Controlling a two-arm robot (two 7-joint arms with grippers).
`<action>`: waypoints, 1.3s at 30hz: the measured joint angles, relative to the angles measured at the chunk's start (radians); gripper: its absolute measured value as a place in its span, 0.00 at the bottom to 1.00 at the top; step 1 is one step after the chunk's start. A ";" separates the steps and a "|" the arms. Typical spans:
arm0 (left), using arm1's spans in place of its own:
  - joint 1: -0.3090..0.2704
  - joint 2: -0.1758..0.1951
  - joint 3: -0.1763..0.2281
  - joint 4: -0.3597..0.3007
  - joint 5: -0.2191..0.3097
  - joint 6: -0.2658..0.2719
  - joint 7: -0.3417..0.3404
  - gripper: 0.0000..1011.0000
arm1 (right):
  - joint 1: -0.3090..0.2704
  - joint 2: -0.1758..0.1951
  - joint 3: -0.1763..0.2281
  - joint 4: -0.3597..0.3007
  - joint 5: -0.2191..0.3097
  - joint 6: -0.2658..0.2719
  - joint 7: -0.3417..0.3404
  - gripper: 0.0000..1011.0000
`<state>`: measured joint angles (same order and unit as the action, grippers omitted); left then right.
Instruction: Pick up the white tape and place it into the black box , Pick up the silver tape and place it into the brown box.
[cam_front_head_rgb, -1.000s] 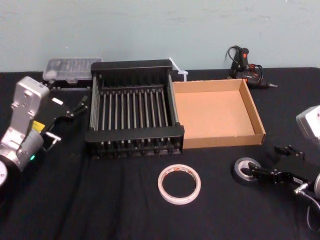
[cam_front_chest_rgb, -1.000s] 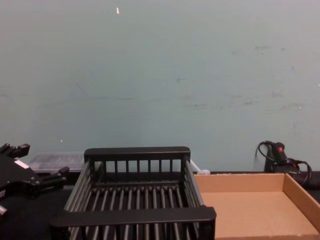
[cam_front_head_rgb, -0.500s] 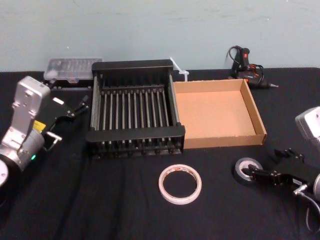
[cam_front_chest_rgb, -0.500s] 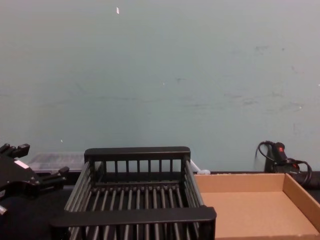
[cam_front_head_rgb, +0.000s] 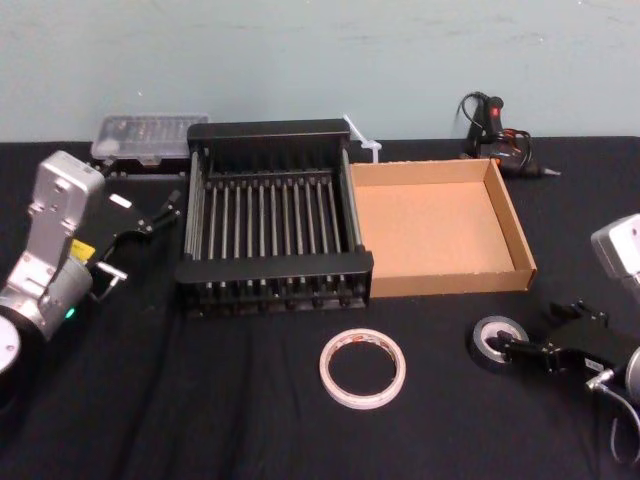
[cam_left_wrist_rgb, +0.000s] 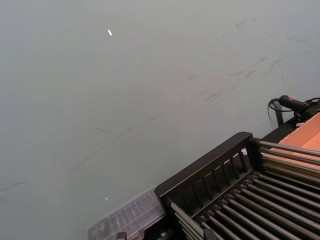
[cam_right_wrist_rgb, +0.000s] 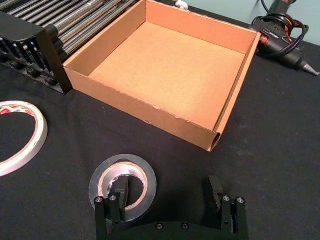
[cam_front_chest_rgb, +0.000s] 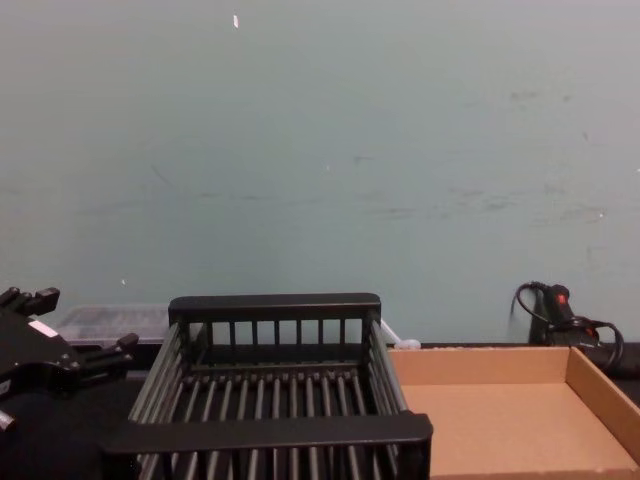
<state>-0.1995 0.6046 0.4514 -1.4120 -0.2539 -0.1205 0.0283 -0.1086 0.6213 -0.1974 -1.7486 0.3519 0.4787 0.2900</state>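
Observation:
The silver tape (cam_front_head_rgb: 495, 338) lies flat on the black cloth at the front right. My right gripper (cam_right_wrist_rgb: 169, 194) is open and low over it. One of its fingers (cam_right_wrist_rgb: 121, 191) stands in the roll's core (cam_right_wrist_rgb: 122, 184), the other is outside the roll. The white tape (cam_front_head_rgb: 362, 368) lies flat at the front centre, its edge (cam_right_wrist_rgb: 40, 134) also in the right wrist view. Behind them the black box (cam_front_head_rgb: 270, 272) and the brown box (cam_front_head_rgb: 440, 277) stand side by side, both empty. My left gripper (cam_front_head_rgb: 150, 215) hovers open left of the black box (cam_front_chest_rgb: 270, 430).
A clear plastic case (cam_front_head_rgb: 150, 135) lies at the back left behind the black box. A black hand tool with a cable (cam_front_head_rgb: 495, 130) sits at the back right behind the brown box (cam_right_wrist_rgb: 145, 111). A small white object (cam_front_head_rgb: 358, 140) pokes out behind the crate.
My right gripper has shifted slightly around the silver tape and stays open. The tapes, the boxes and the left arm are where they were.

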 joint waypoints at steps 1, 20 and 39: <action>0.000 0.000 0.000 0.000 0.000 0.000 0.000 0.99 | 0.001 -0.001 0.001 0.001 -0.001 0.001 0.001 0.99; 0.000 0.000 0.000 0.000 0.000 0.000 0.000 0.99 | 0.003 -0.010 0.006 0.006 -0.005 0.006 0.003 0.99; 0.000 0.000 0.000 0.000 0.000 0.000 0.000 0.99 | 0.002 -0.008 0.005 0.004 -0.004 0.004 0.003 0.64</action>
<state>-0.1995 0.6047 0.4514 -1.4120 -0.2539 -0.1206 0.0283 -0.1068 0.6132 -0.1929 -1.7444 0.3476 0.4830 0.2927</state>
